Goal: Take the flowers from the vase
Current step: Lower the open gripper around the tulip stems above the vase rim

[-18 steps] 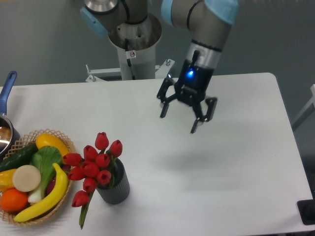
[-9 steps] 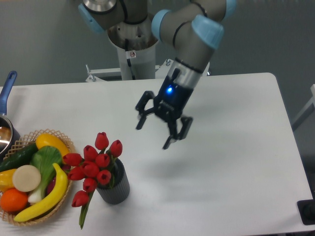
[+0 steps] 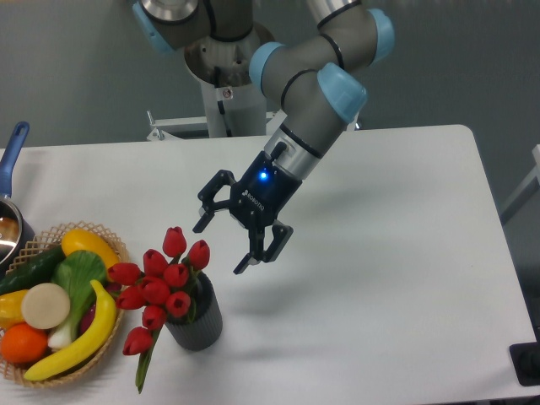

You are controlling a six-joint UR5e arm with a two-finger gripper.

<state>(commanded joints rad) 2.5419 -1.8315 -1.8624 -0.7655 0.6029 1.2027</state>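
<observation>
The flowers [image 3: 160, 283], a bunch of red tulip buds with green stems, stand in the small dark ribbed vase [image 3: 196, 319] near the table's front left. One bud droops over the vase's left side. My gripper [image 3: 221, 249] is open and empty. It hangs just above and to the right of the topmost buds, tilted towards them, not touching them.
A wicker basket [image 3: 105, 346] of fruit and vegetables sits left of the vase, almost touching the flowers. A pot with a blue handle [image 3: 13, 152] stands at the left edge. The arm's base column [image 3: 228, 93] rises behind the white table [image 3: 396, 278].
My gripper has moved down and to the left, from the table's middle to just beside the top of the flowers. It has stayed open. The flowers and vase have not moved.
</observation>
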